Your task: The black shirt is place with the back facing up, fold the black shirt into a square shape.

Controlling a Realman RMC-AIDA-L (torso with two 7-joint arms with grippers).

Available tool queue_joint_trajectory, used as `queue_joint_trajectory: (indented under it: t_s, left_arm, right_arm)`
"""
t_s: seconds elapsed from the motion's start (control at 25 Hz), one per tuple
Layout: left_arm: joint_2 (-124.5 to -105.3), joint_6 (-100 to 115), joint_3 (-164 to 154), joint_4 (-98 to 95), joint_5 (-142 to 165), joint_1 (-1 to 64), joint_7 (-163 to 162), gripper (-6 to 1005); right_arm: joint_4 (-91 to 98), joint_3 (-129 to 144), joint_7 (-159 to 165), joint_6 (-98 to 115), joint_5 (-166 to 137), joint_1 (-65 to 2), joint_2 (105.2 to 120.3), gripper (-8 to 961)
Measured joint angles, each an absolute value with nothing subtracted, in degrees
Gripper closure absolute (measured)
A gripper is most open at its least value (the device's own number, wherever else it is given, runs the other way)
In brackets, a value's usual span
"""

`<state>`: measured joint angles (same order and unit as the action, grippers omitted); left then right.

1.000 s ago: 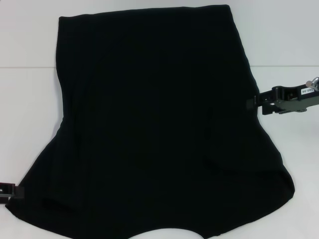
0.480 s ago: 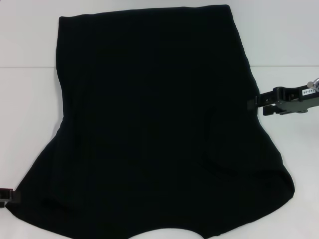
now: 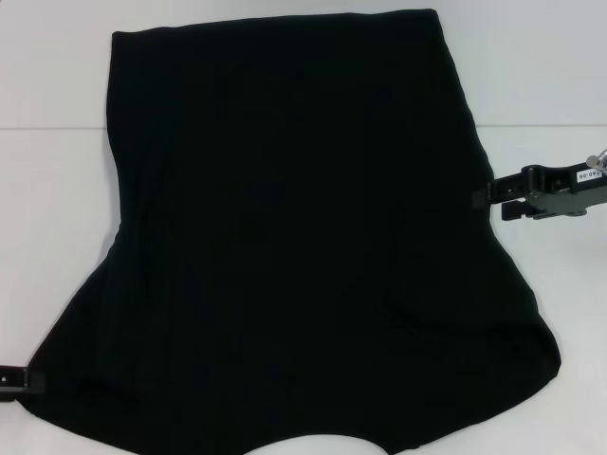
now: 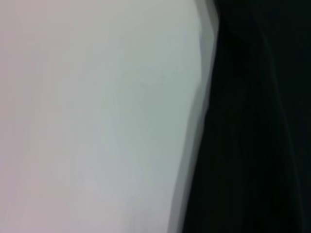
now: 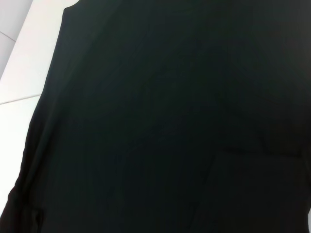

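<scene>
Meanwhile the left end effector [image 3: 21, 380] has sunk toward the near-left sleeve of the black shirt [image 3: 294, 237] spread on the table [image 3: 52, 190], grip hidden, while the right end effector [image 3: 491, 197], slightly parted, waits at its right edge, suggesting a sleeve fold.

The head camera looks down from above at the whole black shirt [image 3: 294, 237] on the white table [image 3: 57, 190]. The left wrist camera sits very close, the right one higher up, each at one side edge of that same shirt.
</scene>
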<state>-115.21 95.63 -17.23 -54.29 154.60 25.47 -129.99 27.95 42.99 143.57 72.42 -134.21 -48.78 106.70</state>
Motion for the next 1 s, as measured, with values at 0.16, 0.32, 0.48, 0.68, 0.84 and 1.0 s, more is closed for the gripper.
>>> queue_joint_trajectory:
  t_s: [0.16, 0.32, 0.48, 0.68, 0.84, 1.0]
  left_arm:
    - [-115.49, 95.53, -17.88, -54.26, 154.6, 25.35, -130.02, 417]
    - [-115.64, 95.66, -18.19, -54.22, 154.6, 25.27, -129.98, 418]
    - [-115.71, 95.72, -18.33, -53.91, 154.61, 25.38, -129.95, 418]
    - [-116.07, 95.76, -19.8, -53.4, 154.6, 25.62, -130.07, 418]
    - [-116.45, 95.9, -20.51, -53.33, 154.44, 25.91, -130.13, 417]
    - [-116.76, 96.29, -20.56, -53.06, 154.26, 26.24, -130.01, 417]
  right_arm:
    - [27.95, 42.97, 143.59, 72.43, -134.21, -48.74, 106.7, 315]
    - [27.95, 42.96, 143.61, 72.44, -134.2, -48.68, 106.69, 315]
    - [27.95, 42.6, 143.61, 72.63, -134.16, -48.61, 106.69, 316]
    - [27.95, 42.14, 143.61, 72.7, -134.12, -48.52, 106.69, 316]
    - [27.95, 41.94, 143.61, 72.76, -134.12, -48.35, 106.7, 316]
    - [27.95, 41.5, 143.61, 72.78, -134.11, -48.11, 106.69, 316]
